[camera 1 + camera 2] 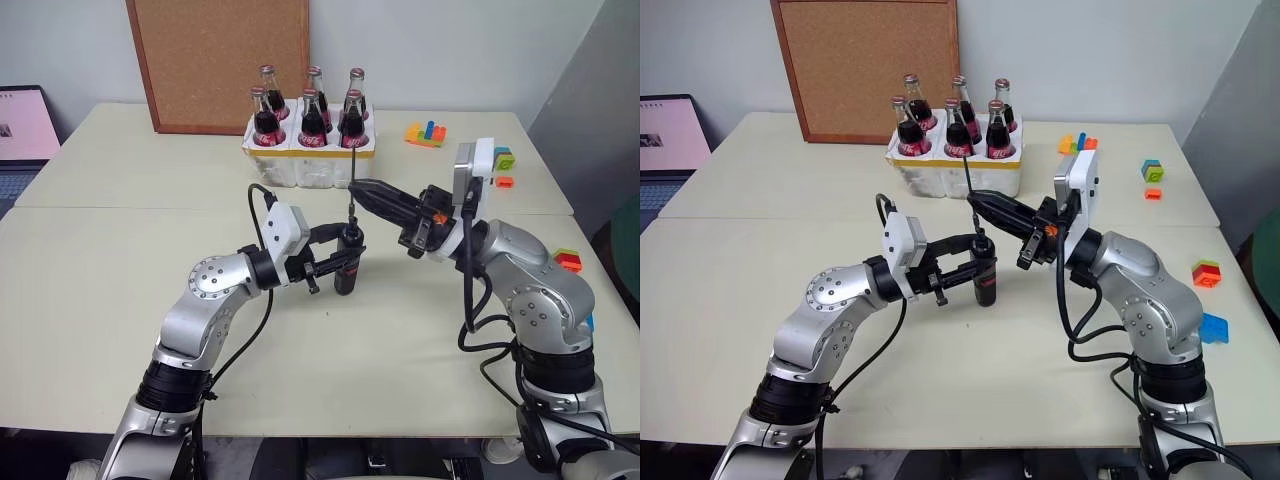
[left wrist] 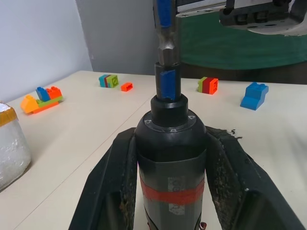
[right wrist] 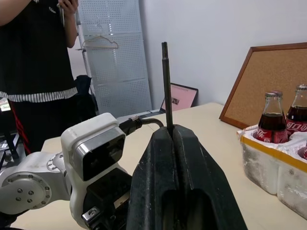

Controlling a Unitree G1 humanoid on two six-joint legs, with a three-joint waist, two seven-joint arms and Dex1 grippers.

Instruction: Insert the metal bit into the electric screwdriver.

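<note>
My left gripper [image 1: 345, 258] is shut on the electric screwdriver [image 1: 347, 268], a black tool with a red band [image 2: 170, 190], and holds it upright just above the table's middle. The screwdriver's narrow tip [image 2: 168, 84] points up. My right gripper [image 1: 355, 188] reaches in from the right, shut on the metal bit [image 1: 351, 168]. That thin dark rod stands vertical, directly above the screwdriver. Its lower end [image 2: 165, 48] meets the tip's opening; how deep it sits I cannot tell. The bit's upper part [image 3: 166, 86] rises above the closed fingers [image 3: 192, 158].
A white crate of cola bottles [image 1: 310, 160] stands just behind the grippers, in front of a corkboard [image 1: 220, 60]. Toy bricks [image 1: 425, 133] [image 1: 505, 160] [image 1: 568, 260] lie at the right. A laptop [image 1: 20, 130] sits far left. A person [image 3: 33, 48] stands to the left of the table.
</note>
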